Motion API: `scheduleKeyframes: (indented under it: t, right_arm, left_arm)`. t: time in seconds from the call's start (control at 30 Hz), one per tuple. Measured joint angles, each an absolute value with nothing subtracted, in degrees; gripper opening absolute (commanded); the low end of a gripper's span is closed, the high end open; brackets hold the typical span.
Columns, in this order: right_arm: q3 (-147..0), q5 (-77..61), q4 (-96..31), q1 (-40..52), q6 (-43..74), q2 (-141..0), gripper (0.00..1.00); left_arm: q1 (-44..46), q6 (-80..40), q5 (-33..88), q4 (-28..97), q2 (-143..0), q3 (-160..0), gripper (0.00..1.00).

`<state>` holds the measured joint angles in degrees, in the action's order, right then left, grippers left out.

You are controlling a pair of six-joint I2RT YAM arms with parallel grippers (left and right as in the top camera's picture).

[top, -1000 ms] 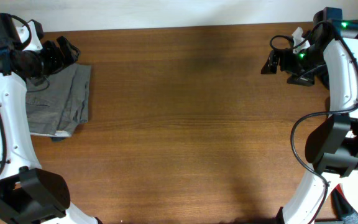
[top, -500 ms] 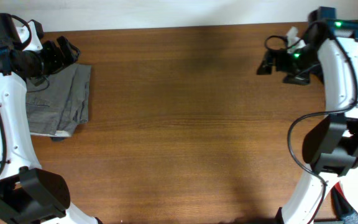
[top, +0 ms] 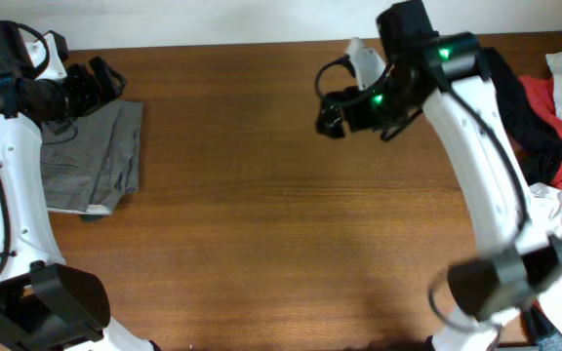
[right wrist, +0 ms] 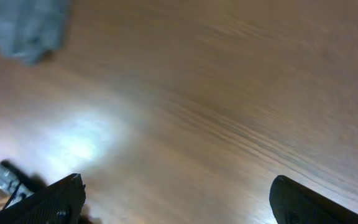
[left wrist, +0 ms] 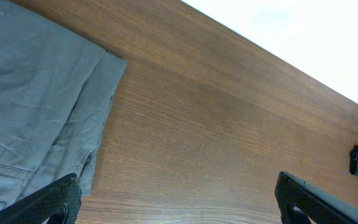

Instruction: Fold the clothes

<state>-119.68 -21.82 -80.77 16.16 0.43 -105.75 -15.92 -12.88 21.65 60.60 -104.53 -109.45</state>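
Observation:
Folded grey trousers (top: 96,161) lie flat at the table's far left; the left wrist view has them at its left (left wrist: 30,106). My left gripper (top: 107,80) hangs open over their top right corner, its jaws (left wrist: 176,200) wide with only wood between them. A heap of other clothes (top: 544,127) in black, red and white sits at the far right edge. My right gripper (top: 328,112) hovers open above bare wood at the back centre, empty (right wrist: 178,196). The blurred right wrist view catches a grey patch of the trousers (right wrist: 27,25) at top left.
The brown wooden table (top: 261,224) ends at a white wall along the back. My right arm's white link (top: 486,185) crosses the right part of the table. Something red (top: 546,330) shows at the bottom right corner.
My right arm has swung left from the heap of clothes at the far right to the back centre, uncovering that heap. The left arm and the trousers have stayed put.

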Motion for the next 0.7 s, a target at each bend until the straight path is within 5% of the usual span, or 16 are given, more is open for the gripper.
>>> scheduleKeyframes:
  t: [0.27, 0.7]
  right_arm:
    - [-119.7, -12.4, -80.0, 26.7, 0.4, -86.0, 0.99]
    - [-114.2, -5.4, -79.8, 25.9, 0.4, -47.0, 0.99]
  left_arm:
    - [-15.9, -12.9, 21.6, 60.6, -104.5, -109.4, 0.99]
    - [-15.9, -12.9, 21.6, 60.6, -104.5, -109.4, 0.99]
